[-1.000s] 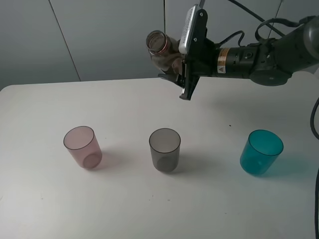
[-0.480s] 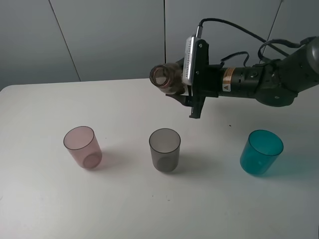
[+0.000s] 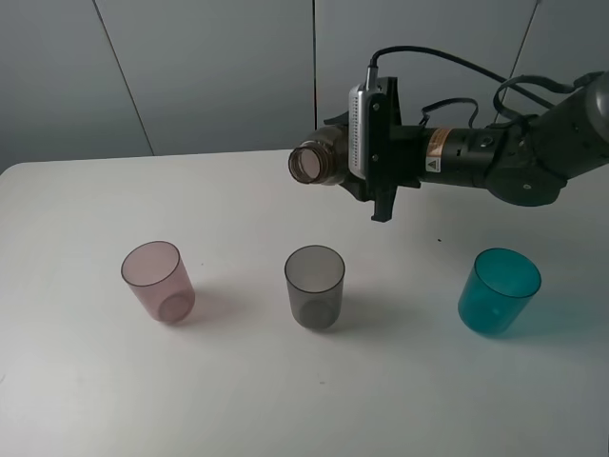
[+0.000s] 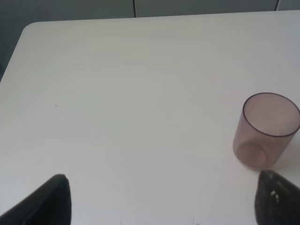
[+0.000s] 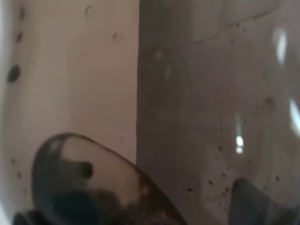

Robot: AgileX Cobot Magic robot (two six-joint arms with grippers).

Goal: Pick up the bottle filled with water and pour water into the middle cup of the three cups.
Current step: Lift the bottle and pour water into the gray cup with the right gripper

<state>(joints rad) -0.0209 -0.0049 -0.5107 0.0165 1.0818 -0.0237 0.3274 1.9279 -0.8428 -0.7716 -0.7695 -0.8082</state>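
The right jaws are clamped on the bottle (image 3: 319, 164), which lies level in the air, its mouth toward the table's (image 3: 86, 381) left edge and nearer the far edge than the middle cup (image 3: 315, 286). The mouth likely needs bringing over that rim before tipping down slowly. The left jaws stand wide, holding nothing.
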